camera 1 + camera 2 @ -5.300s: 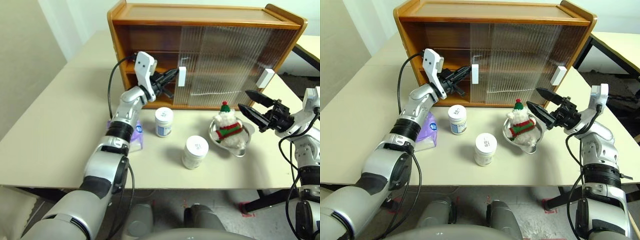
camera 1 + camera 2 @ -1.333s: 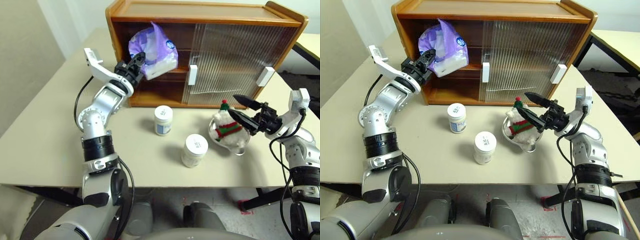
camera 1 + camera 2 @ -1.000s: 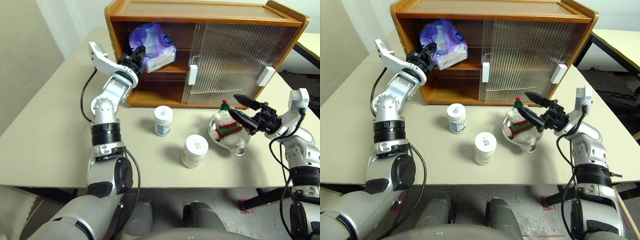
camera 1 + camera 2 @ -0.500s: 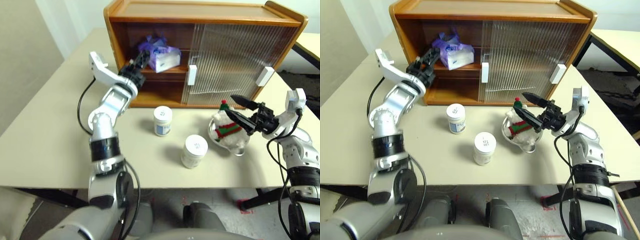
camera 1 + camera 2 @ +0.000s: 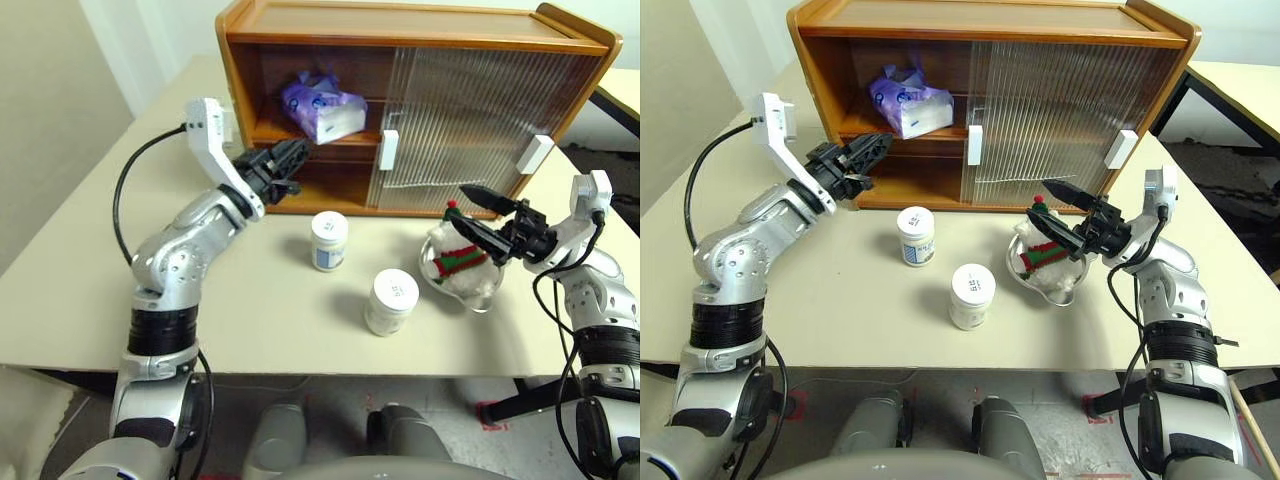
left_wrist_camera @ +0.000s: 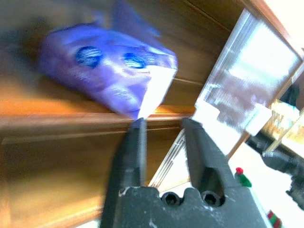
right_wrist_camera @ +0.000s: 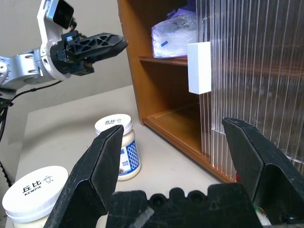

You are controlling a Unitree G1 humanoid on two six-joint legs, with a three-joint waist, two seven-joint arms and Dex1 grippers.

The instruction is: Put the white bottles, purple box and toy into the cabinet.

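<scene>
Purple tissue pack (image 5: pixel 322 108) lies on the cabinet (image 5: pixel 420 40) upper shelf, near the front edge. Two white bottles (image 5: pixel 328 241) and the plush toy (image 5: pixel 457 256) sit on the bench (image 5: pixel 90 260). Left hand (image 5: pixel 862 155) empty, fingers a little apart. Right hand (image 5: pixel 497 218) spread wide over the toy.

Risks: clipping the shelf edge; toy's steel bowl (image 5: pixel 470 290) sliding when grasped.

A pale beige table (image 5: pixel 80 290) fills the middle of the room under even light. A cream wall (image 5: pixel 45 110) stands along its left edge. Beyond its right edge stands a second table (image 5: pixel 1240 85) on dark legs, with grey floor (image 5: pixel 1080 440) below.
</scene>
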